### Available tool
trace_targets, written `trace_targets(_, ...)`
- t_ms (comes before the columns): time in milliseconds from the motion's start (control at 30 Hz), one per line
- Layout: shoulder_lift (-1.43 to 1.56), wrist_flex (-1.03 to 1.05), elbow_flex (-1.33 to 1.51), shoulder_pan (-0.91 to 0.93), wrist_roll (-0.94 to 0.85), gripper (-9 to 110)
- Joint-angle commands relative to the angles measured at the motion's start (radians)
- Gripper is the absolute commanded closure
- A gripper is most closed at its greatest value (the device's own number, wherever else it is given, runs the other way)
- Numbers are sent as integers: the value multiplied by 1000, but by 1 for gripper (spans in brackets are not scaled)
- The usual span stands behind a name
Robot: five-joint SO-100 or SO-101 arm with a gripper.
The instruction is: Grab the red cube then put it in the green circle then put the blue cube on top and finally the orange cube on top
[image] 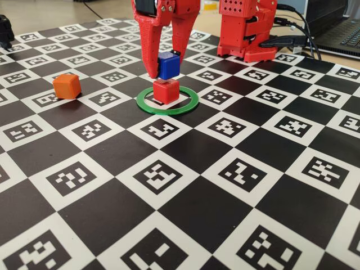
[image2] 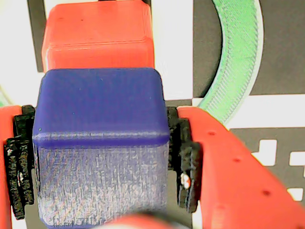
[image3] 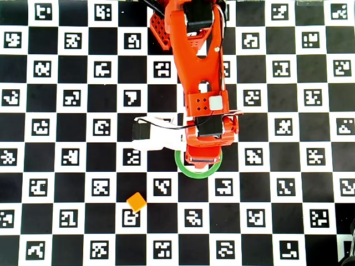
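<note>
The red cube sits inside the green circle on the checkered mat. My gripper is shut on the blue cube and holds it directly over the red cube, very close to its top; I cannot tell whether they touch. In the wrist view the blue cube fills the space between the black pads, with the red cube just beyond it and an arc of the green circle to the right. The orange cube lies apart at the left, and it also shows in the overhead view. There the arm hides both other cubes.
The arm's red base stands behind the ring at the mat's far edge. A laptop and cables lie at the back right. A black object sits at the far left edge.
</note>
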Motion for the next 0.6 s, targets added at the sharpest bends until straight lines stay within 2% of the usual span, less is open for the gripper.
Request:
trace_targets(0, 54, -21, -3, 8, 2, 91)
trace_targets(567, 43, -54, 28, 0, 11, 91)
